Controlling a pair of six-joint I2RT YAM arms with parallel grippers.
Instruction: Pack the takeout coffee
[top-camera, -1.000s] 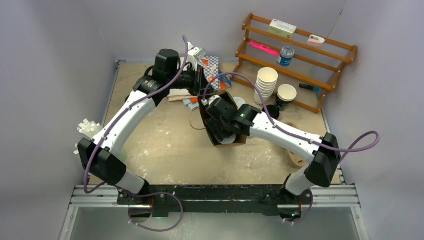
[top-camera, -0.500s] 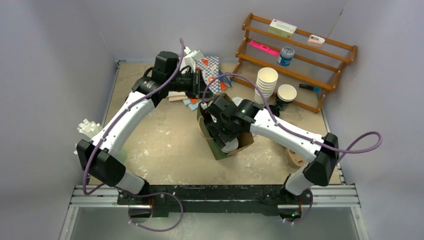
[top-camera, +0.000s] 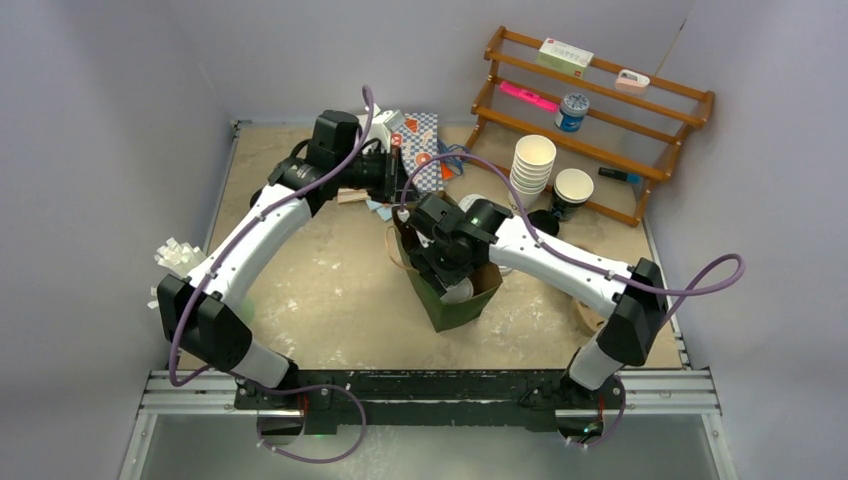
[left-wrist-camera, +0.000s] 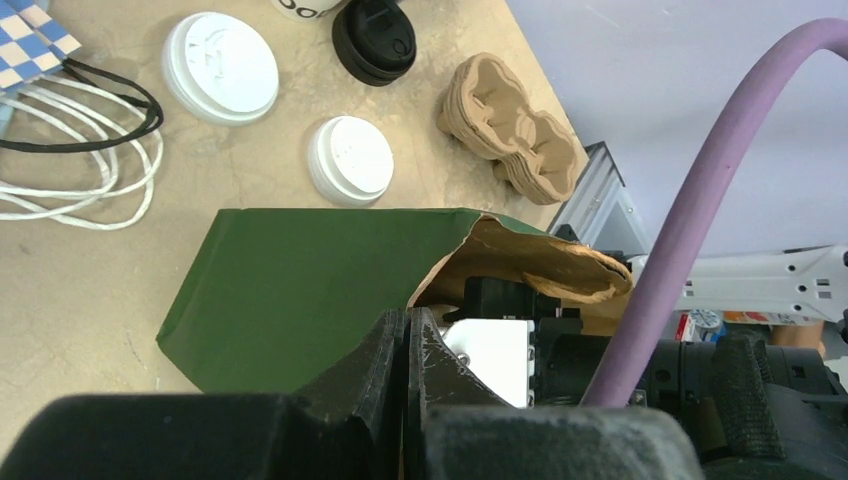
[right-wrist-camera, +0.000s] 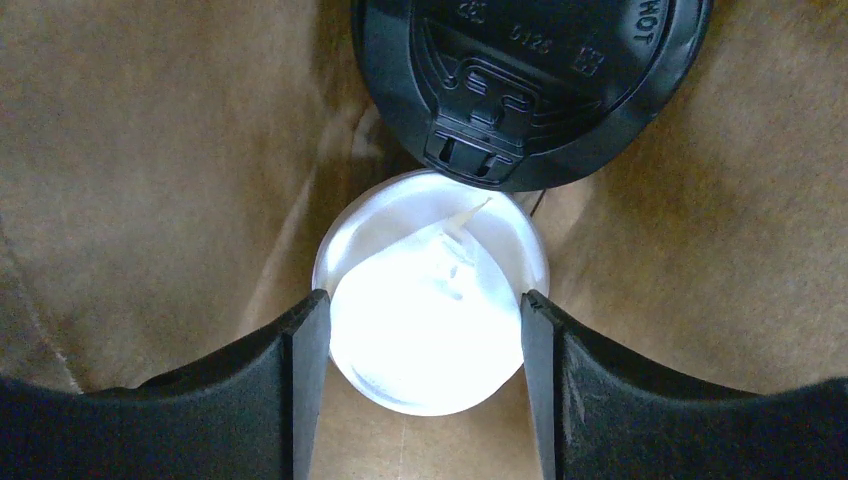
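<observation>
A green paper bag (top-camera: 455, 311) with a brown inside stands at the table's middle; it also shows in the left wrist view (left-wrist-camera: 300, 280). My right gripper (right-wrist-camera: 420, 330) reaches down into it and is shut on the takeout coffee (right-wrist-camera: 430, 300). Only the coffee's round white lid shows; its body is hidden. A cup with a black lid (right-wrist-camera: 530, 80) sits in the bag just beyond the coffee. My left gripper (left-wrist-camera: 408, 325) is shut on the bag's far rim, seen from above (top-camera: 398, 187).
A wooden rack (top-camera: 600, 110) stands at the back right, with a stack of white cups (top-camera: 532, 165) and a single cup (top-camera: 572, 190) before it. Loose white lids (left-wrist-camera: 220, 65), a black lid (left-wrist-camera: 373, 38) and pulp carriers (left-wrist-camera: 510, 130) lie beyond the bag.
The bag has swung from lying open toward upright, its green side now facing the near edge. My right gripper moved with it, still holding the coffee.
</observation>
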